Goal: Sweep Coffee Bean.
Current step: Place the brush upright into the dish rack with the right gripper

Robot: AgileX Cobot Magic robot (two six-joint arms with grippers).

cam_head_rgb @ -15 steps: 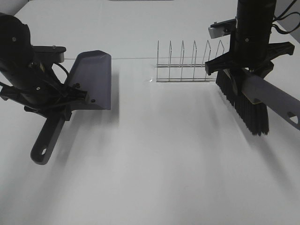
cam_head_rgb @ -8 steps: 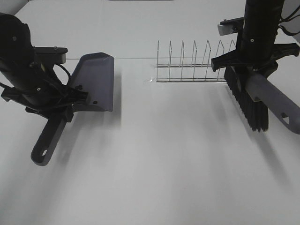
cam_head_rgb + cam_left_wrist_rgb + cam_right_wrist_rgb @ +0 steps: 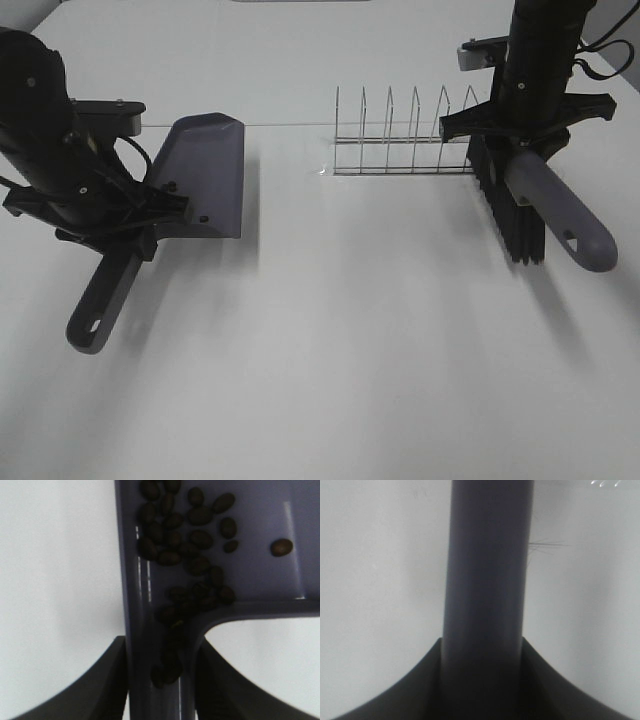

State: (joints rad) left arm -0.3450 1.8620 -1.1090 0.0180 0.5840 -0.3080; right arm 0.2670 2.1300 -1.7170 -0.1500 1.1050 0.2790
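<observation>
White tabletop (image 3: pixel 350 380) is stretching across the whole scene, with a wire rack (image 3: pixel 403 135) standing on it toward the far edge. Well to the left of the rack, the left gripper (image 3: pixel 162 680) is clamping the handle of a grey dustpan (image 3: pixel 207 178). Its two dark fingers (image 3: pixel 107 690) are pressing against either side of the handle, so the jaws are closed on it. The pan's scoop is pointing toward the far edge, about level with the rack, while the handle is trailing toward the near side. The coffee beans (image 3: pixel 187 535) are lying inside the dustpan, bunched along one side wall and spilling down into the channel of the handle, with one bean sitting apart from the rest. Just to the right of the rack, the right gripper (image 3: pixel 482 680) is holding a brush (image 3: pixel 560 215) by its grey handle, jaws closed tight around it. The black bristles (image 3: pixel 500 205) are hanging beside the rack's right end, pointing down at the table. Whether they are touching it I cannot tell.
</observation>
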